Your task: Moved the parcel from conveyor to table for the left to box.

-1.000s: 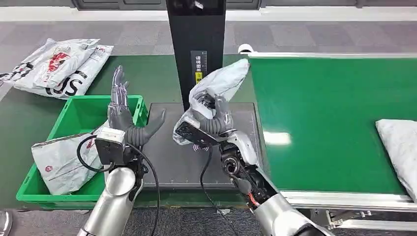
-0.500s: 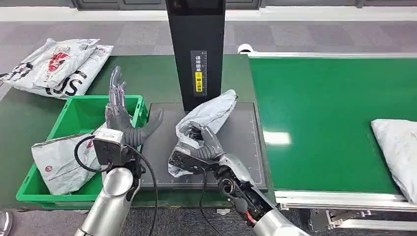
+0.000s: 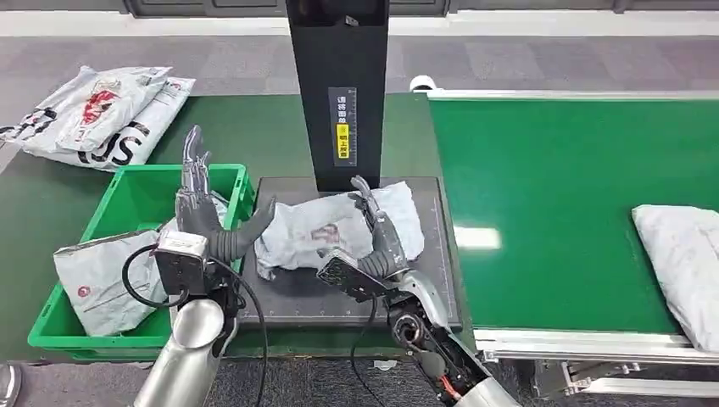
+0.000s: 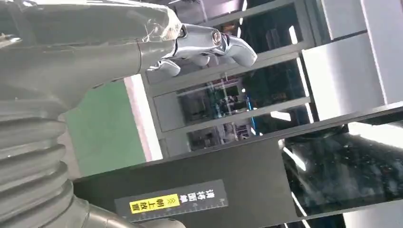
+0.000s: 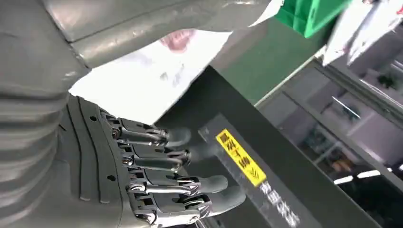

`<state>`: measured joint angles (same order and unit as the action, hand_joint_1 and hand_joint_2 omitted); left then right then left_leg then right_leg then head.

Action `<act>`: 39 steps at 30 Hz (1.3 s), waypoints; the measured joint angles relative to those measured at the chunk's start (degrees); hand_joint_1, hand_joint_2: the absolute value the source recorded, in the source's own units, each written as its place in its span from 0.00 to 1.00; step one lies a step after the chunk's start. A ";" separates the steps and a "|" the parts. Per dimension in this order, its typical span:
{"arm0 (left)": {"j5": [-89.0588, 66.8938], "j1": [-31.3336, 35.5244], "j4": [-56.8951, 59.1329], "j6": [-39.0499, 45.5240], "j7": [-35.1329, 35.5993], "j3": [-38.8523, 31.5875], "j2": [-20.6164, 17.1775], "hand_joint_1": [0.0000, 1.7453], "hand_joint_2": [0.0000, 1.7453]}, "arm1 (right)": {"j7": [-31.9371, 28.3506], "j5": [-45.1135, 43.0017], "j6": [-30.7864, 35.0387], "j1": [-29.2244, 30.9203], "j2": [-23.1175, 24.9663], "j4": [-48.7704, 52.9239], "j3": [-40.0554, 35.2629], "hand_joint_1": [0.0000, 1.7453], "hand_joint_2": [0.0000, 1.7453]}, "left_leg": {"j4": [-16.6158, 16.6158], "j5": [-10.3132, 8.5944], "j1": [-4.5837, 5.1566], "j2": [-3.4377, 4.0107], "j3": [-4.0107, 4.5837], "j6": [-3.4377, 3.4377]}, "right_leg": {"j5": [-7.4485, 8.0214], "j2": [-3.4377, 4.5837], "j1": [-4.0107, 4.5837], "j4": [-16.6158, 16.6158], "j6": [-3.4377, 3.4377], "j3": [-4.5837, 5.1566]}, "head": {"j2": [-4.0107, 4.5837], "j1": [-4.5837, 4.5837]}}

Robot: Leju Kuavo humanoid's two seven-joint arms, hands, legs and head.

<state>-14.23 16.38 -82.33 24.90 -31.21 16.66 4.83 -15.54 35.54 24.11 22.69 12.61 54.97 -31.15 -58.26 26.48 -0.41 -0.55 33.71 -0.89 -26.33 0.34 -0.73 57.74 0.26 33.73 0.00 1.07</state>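
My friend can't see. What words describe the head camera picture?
A crumpled grey plastic parcel lies on a dark grey mat, between the robot's open left hand and open right hand. A green plastic bin sits left.

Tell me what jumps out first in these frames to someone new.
The grey parcel lying flat on the dark platform at the foot of the black column, with the right hand open over its right part. Next, the left hand raised open beside the green bin, which holds another bag. On the right, one more grey parcel sits on the green conveyor.
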 measured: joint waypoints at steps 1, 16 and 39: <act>-0.02 -0.11 -0.13 0.00 0.00 0.00 -0.04 0.00 1.00 | -0.04 -0.04 0.00 -0.36 -0.20 0.73 0.02 0.00 1.00 | 0.00 0.00 0.00 0.00 0.00 0.00 | 0.00 0.00 0.00 0.00 0.00 0.01 | 0.00 0.00; -3.22 -1.61 -0.42 0.29 1.41 0.00 -0.41 0.00 1.00 | -9.19 -4.22 14.66 -9.80 -4.92 25.18 6.62 0.00 1.00 | -0.01 0.03 0.03 -0.03 0.01 0.04 | -0.01 -0.01 -0.04 -0.03 0.01 0.01 | 0.00 0.00; -23.34 16.33 38.17 -14.62 9.35 8.81 6.60 0.00 1.00 | -15.72 -7.28 16.04 -13.25 -3.21 39.32 16.31 0.00 1.00 | -0.03 -0.01 0.04 0.10 -0.06 0.02 | 0.09 0.06 -0.06 -0.03 0.03 -0.03 | 0.02 0.00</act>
<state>-37.57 32.71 -44.17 10.27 -21.86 25.46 11.43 -31.26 28.26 40.15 9.44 9.40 94.29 -14.84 -58.29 26.47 -0.37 -0.45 33.65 -0.87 -26.24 0.39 -0.79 57.71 0.29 33.70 0.02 1.07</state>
